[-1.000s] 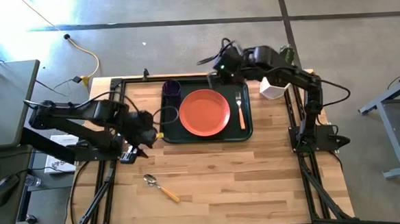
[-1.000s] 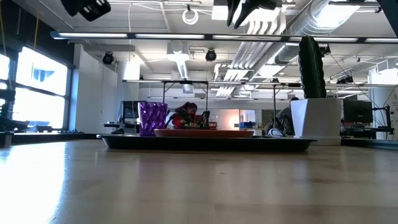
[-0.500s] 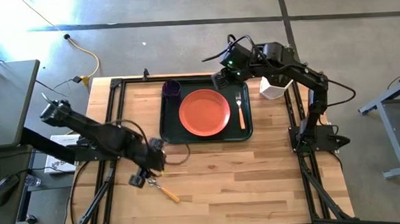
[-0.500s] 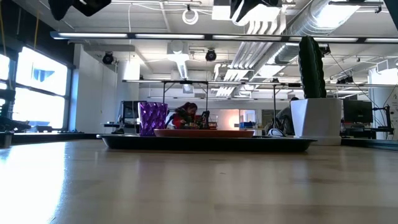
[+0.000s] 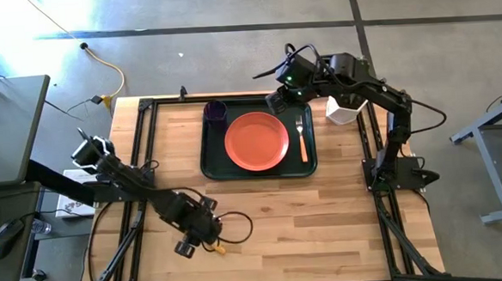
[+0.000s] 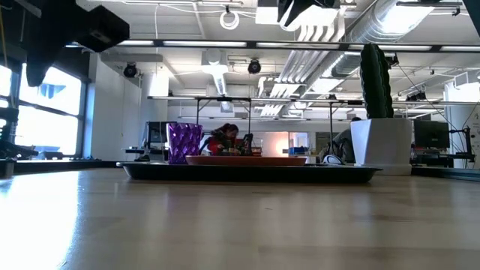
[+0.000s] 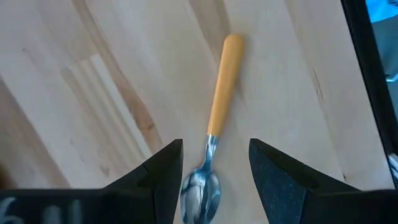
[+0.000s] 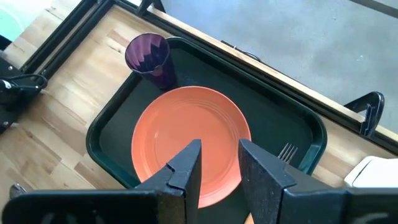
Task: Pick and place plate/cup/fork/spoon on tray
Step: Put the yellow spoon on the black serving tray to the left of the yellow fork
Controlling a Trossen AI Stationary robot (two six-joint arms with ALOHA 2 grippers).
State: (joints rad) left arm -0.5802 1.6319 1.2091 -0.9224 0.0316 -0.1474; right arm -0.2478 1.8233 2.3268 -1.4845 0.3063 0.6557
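Note:
The spoon (image 7: pixel 214 118), silver bowl and orange handle, lies flat on the bare wood near the table's front left. My left gripper (image 7: pixel 214 149) hovers over it, open, one finger on each side of the spoon's neck and bowl, touching nothing; in the high view (image 5: pixel 206 235) it hides most of the spoon. The dark green tray (image 5: pixel 210 155) holds the orange-red plate (image 5: pixel 256 141), the purple cup (image 5: pixel 215 113) at its far left corner and the fork (image 5: pixel 301 138) right of the plate. My right gripper (image 8: pixel 219 152) is open and empty above the tray's far right part.
A white pot with a green cactus (image 5: pixel 342 110) stands just right of the tray's far right corner, close to my right arm. Black frame rails (image 5: pixel 135 224) run along the table's left and right edges. Bare wood (image 5: pixel 324 223) stretches between the tray and the near edge.
My left gripper has swung from beside the tray's left edge toward the table's near edge and a little to the right, ending over the spoon. My right gripper rose slightly and tilted at first, then kept still. The spoon has not moved.

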